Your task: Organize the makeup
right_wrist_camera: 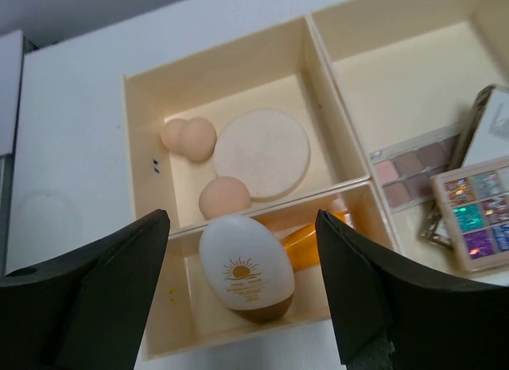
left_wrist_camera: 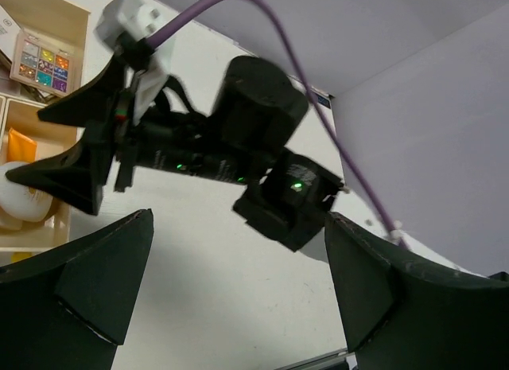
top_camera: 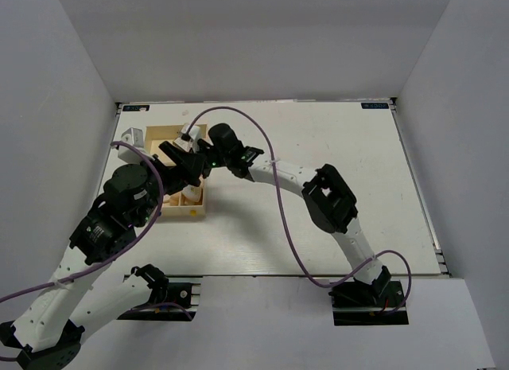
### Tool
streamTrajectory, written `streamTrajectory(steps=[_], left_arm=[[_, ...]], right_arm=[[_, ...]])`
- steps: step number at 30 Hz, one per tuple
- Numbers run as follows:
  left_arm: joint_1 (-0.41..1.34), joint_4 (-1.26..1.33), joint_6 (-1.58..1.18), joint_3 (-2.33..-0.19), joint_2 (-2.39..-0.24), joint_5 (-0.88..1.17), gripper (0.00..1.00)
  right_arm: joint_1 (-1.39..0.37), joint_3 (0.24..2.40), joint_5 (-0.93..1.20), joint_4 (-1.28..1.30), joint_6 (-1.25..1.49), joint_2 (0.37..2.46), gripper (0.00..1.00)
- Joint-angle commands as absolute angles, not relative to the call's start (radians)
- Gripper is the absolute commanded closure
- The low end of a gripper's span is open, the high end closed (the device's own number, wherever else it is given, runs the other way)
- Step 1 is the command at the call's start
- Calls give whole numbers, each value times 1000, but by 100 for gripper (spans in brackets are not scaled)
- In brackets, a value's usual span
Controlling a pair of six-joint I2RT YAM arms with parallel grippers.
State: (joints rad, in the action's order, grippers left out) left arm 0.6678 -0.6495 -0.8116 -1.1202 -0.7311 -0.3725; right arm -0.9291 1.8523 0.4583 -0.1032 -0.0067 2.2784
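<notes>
The makeup lies in the light wooden tray point(right_wrist_camera: 215, 61). A cream round compact point(right_wrist_camera: 262, 153) and two beige sponges point(right_wrist_camera: 225, 196) share one compartment. A white egg-shaped bottle with a sun logo point(right_wrist_camera: 245, 268) and an orange tube point(right_wrist_camera: 306, 243) lie in the near one. A multicolour palette point(right_wrist_camera: 475, 223) rests on a slim pink-toned case point(right_wrist_camera: 406, 175) at the right. My right gripper point(right_wrist_camera: 241, 227) is open and empty above the white bottle. My left gripper point(left_wrist_camera: 238, 282) is open and empty high over the tray point(left_wrist_camera: 48, 12).
In the top view the tray point(top_camera: 187, 213) sits at the table's left, with both grippers crowded over it, right point(top_camera: 183, 161) and left point(top_camera: 171, 181). White walls enclose the table. The right arm's purple cable point(top_camera: 274, 187) loops across the middle.
</notes>
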Motion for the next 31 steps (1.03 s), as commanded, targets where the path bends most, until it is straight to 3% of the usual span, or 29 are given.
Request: streamTrajectory(steps=[1, 6, 8, 15, 20, 26, 31], left_arm=[[672, -614, -795, -1106, -721, -348, 2], [672, -577, -773, -1078, -722, -308, 2], [672, -574, -767, -1069, -730, -284, 2], [672, -519, -768, -993, -749, -189, 2], [672, -450, -772, -933, -778, -132, 2], [672, -384, -770, -910, -844, -83, 2], [672, -351, -779, -893, -864, -63, 2]], right_arm=[[-900, 1876, 480, -117, -8, 2136, 21], [-838, 1829, 439, -2, -17, 2040, 19], [-804, 1789, 390, 113, -66, 1970, 11], [-669, 1444, 163, 233, -176, 1644, 11], [-653, 1215, -108, 189, -225, 1421, 11], [-634, 1048, -181, 204, -241, 1151, 11], [-609, 950, -235, 158, -244, 1069, 11]])
